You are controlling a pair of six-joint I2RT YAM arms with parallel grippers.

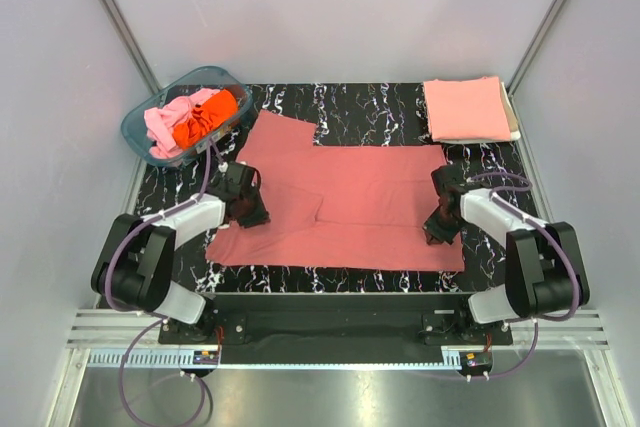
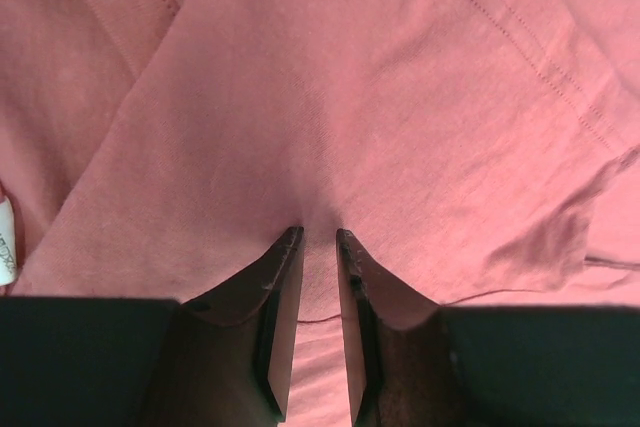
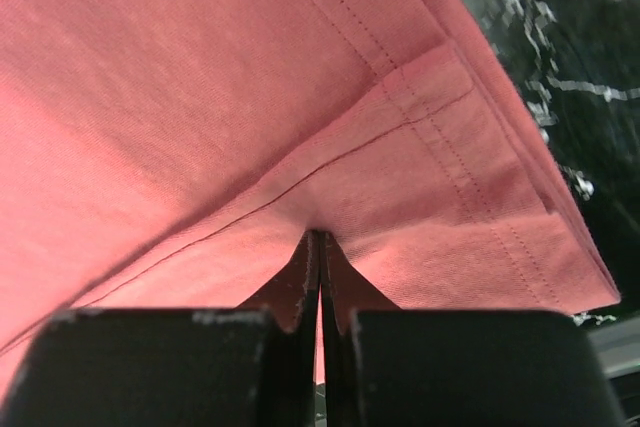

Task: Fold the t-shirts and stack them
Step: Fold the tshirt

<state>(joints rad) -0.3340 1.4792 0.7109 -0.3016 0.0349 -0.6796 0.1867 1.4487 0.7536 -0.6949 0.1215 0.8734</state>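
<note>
Table (image 1: 380, 107): black, white-veined marble pattern; carries 1 spread tee, 1 folded tee and 1 tub.
Brick-red t-shirt (image 1: 350, 212): spread flat over the middle of the table, reaching from near the left edge to near the right edge; one part angles up toward the far left corner.
Neck label (image 2: 5, 237): small, white, at the left margin of the left wrist view.
Left gripper (image 2: 320, 235): down on the shirt's left part; jaws narrowly apart, astride a raised ridge of the cloth.
Right gripper (image 3: 320, 237): at the shirt's right end, beside the stitched hem; jaws pressed together, cloth puckered at the tips.
Folded salmon-pink tee (image 1: 467, 109): far right corner, neat rectangle.
Teal tub (image 1: 140, 132): far left corner.
Tub contents: pink tee (image 1: 165, 125) and bright orange tee (image 1: 205, 119), both crumpled.
</note>
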